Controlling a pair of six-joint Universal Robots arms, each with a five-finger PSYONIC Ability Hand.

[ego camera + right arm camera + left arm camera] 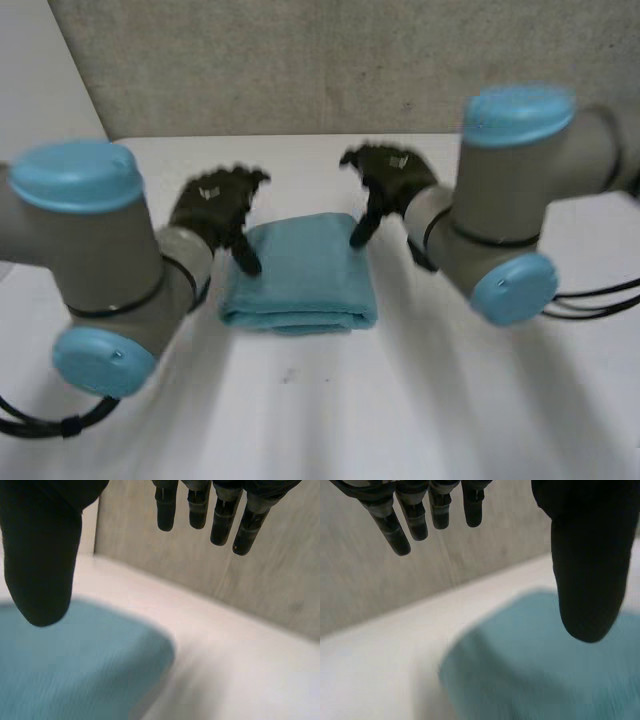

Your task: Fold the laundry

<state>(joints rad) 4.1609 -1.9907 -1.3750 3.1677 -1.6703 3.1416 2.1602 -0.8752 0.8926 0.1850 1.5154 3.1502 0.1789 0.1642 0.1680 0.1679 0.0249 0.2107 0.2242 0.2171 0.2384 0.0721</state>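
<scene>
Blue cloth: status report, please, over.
Left hand open, thumb over far left corner of cloth. Right hand open, thumb over far right corner. Cloth folded, flat on table. Nothing in the way.

Teal cloth (300,275) matt w/ fine ribbed weave; white surface (400,400) smooth, matt; wall (300,70) behind rough, speckled.
</scene>
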